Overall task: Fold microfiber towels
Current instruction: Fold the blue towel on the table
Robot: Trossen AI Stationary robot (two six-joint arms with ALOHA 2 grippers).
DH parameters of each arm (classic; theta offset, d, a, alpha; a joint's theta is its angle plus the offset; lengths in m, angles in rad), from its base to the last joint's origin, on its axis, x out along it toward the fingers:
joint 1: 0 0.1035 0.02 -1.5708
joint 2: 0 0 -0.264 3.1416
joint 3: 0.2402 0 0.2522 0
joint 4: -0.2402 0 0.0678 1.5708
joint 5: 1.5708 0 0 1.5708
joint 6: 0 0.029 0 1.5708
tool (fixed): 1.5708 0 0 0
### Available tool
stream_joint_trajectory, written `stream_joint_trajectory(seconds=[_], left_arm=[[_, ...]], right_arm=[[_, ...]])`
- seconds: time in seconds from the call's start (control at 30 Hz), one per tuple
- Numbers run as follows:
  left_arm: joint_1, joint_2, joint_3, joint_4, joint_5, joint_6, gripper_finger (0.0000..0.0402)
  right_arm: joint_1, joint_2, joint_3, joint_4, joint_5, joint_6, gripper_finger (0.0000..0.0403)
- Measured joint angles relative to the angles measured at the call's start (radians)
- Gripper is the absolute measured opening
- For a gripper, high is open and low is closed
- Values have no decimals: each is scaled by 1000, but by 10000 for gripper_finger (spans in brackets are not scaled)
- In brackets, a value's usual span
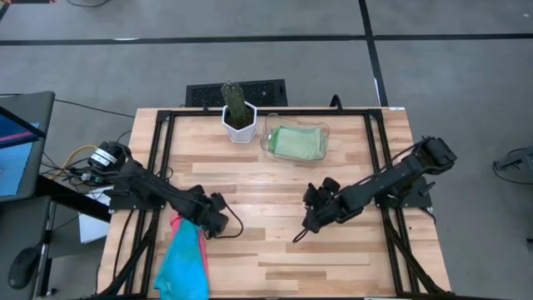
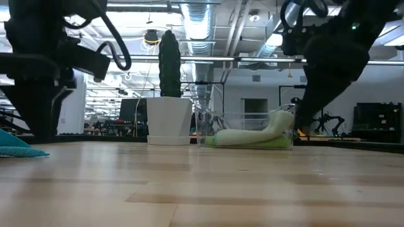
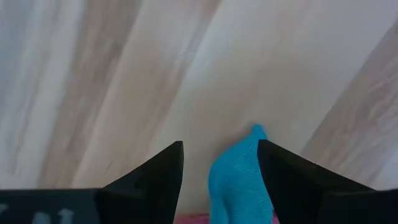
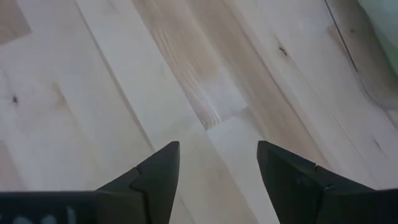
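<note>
Both grippers' jaws stand part open, holding nothing. Left gripper [image 3: 219,171] straddles the turquoise towel [image 3: 239,180]; right gripper [image 4: 217,171] frames bare table [image 4: 93,81]. Only the high and left wrist views show the pink towel [image 1: 176,223].

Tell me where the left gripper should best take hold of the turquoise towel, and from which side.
Probably its near tip. In the left wrist view the turquoise towel narrows to a point lying between the open left gripper fingers, so a straight descent from above should pinch it. The pink towel lies alongside, so keep to the turquoise tip.
</note>
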Motion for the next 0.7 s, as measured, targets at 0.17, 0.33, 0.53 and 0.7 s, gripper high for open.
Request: stream_joint_trajectory(seconds=[0.17,0.33,0.53,0.7], left_arm=[[9,5,-47,5,18,63,199],[30,1,-92,45,115,106,198],[40,2,-93,59,217,131,122],[37,6,-51,48,186,157,13]], right_arm=[[-3,28,0,14,0,0,240],[-3,27,0,17,-1,-2,240],[-10,18,0,24,1,-26,240],[-21,19,0,30,2,-27,240]])
